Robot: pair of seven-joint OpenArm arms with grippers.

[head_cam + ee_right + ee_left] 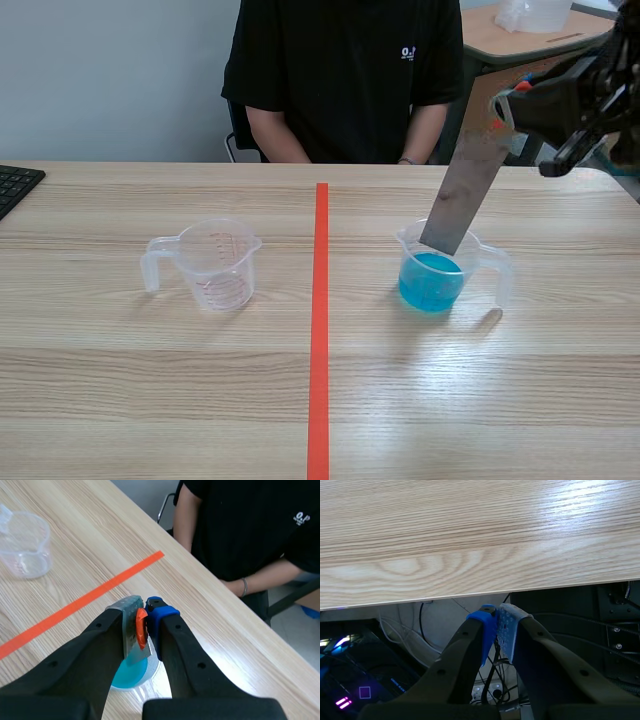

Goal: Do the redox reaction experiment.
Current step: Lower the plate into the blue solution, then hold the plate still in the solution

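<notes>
Judging from the pale wooden table (pixel 200 400) downward, we put the experiment at its dipping step. The flat grey metal strip (pixel 465 190) slants down with its lower end inside the clear plastic measuring cup (pixel 432 298), at the blue liquid (pixel 430 272); we cannot tell how deep it sits. The empty clear plastic measuring cup (pixel 220 265) stands untouched across the tape line, so any step with it remains. Our right gripper (pixel 141 612) is clamped on the strip's top end. Our left gripper (pixel 497 625) hangs off the table's edge, pads together on nothing.
</notes>
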